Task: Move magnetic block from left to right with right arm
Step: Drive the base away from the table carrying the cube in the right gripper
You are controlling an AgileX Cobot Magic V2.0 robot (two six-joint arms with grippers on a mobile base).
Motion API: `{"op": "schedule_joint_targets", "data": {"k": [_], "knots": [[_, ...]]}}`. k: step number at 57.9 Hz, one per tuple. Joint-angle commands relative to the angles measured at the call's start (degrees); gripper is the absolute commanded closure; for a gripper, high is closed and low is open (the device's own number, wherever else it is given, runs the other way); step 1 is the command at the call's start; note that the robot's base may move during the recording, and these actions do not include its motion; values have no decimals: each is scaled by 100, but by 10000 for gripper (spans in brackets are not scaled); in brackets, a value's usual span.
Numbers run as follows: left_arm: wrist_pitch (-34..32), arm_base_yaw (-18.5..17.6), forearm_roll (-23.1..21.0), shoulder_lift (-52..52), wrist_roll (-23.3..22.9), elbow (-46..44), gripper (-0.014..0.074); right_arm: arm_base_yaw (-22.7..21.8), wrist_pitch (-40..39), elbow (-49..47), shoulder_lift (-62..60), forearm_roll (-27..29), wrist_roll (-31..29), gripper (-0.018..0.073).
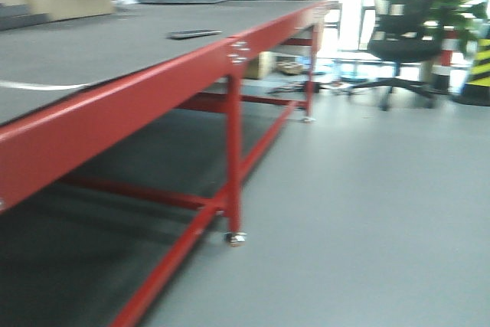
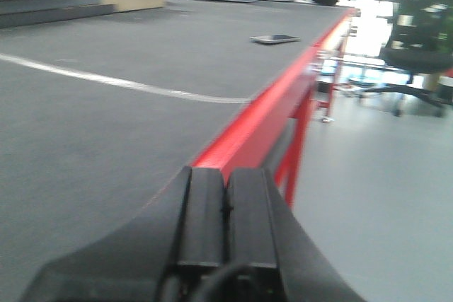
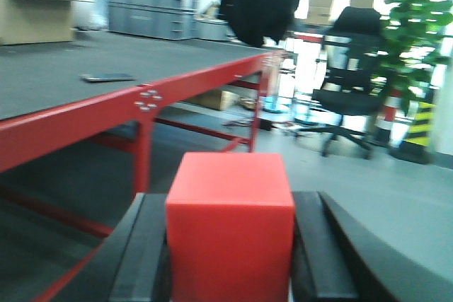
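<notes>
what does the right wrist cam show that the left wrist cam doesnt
Only the right wrist view: the red magnetic block, gripped between the fingers of the right hand. Only the left wrist view: the left hand, its fingers pressed together with nothing between them, and a white line running across the dark mat. Both: the red-edged table, a flat dark device lying on it, and a black office chair on the floor beyond.

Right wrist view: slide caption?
Right tool grips a red cube beside a red-edged table, office chair beyond.
</notes>
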Motion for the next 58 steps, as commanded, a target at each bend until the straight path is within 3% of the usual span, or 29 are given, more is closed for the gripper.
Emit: {"op": "schedule_joint_targets", "data": {"k": [1,58], "knots": [[-478,-20,-15,-51,-43,51,722,-46,-536,-164,72,-67,-38,295],[-478,-20,-15,-51,-43,51,722,-46,-536,-164,72,-67,-38,295]]}}
